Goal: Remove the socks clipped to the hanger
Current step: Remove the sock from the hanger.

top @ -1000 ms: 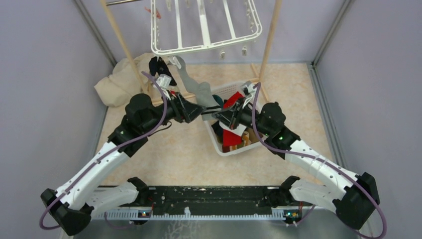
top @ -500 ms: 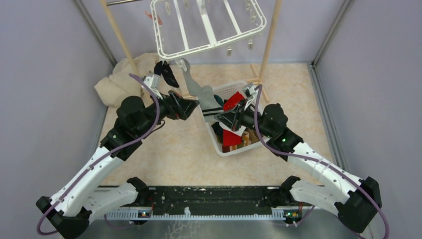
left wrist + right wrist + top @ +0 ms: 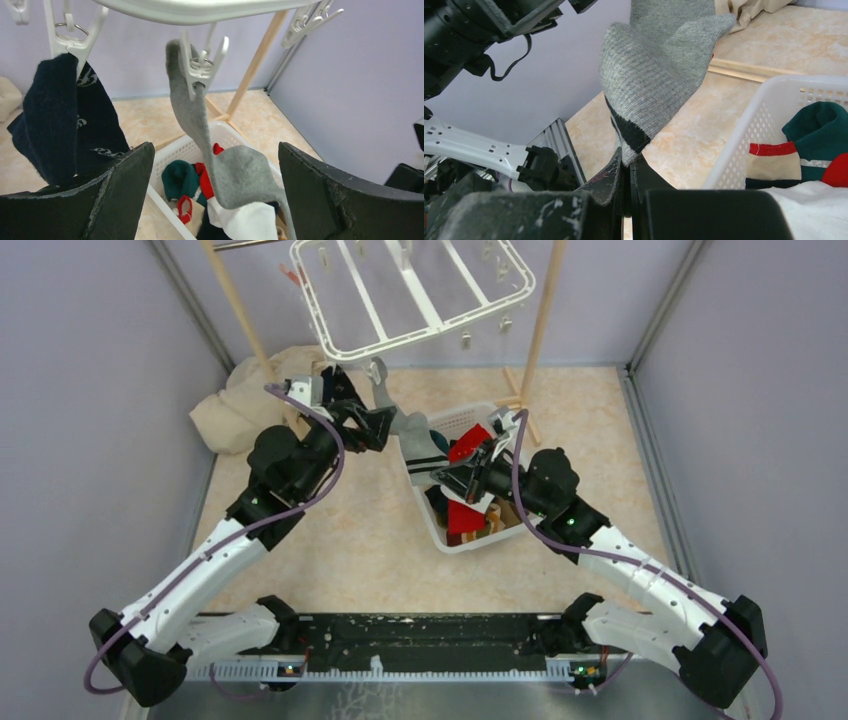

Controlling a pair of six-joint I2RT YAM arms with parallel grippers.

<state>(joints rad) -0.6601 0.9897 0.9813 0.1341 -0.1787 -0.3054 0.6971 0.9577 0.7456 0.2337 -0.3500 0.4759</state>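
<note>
The white hanger (image 3: 415, 295) hangs tilted between the wooden poles. A grey sock (image 3: 197, 117) with dark stripes hangs from one of its clips (image 3: 200, 67) and stretches down over the basket. My right gripper (image 3: 628, 161) is shut on that sock's striped cuff (image 3: 631, 132), over the left part of the basket in the top view (image 3: 443, 476). A dark navy sock (image 3: 65, 115) hangs from the neighbouring clip on the left. My left gripper (image 3: 215, 167) is open wide just below the hanger (image 3: 365, 422), one finger in front of the navy sock, the grey sock between the jaws without touching them.
A white slatted basket (image 3: 497, 532) holds red, green, white and dark socks. A beige cloth (image 3: 232, 405) lies bunched at the back left. Wooden poles (image 3: 238, 310) (image 3: 546, 305) stand either side of the hanger. Grey walls close in on both sides.
My left gripper has opened wide and risen toward the hanger's front clips. The hanger has swung and tilted to the left. The right gripper has kept its hold on the grey sock.
</note>
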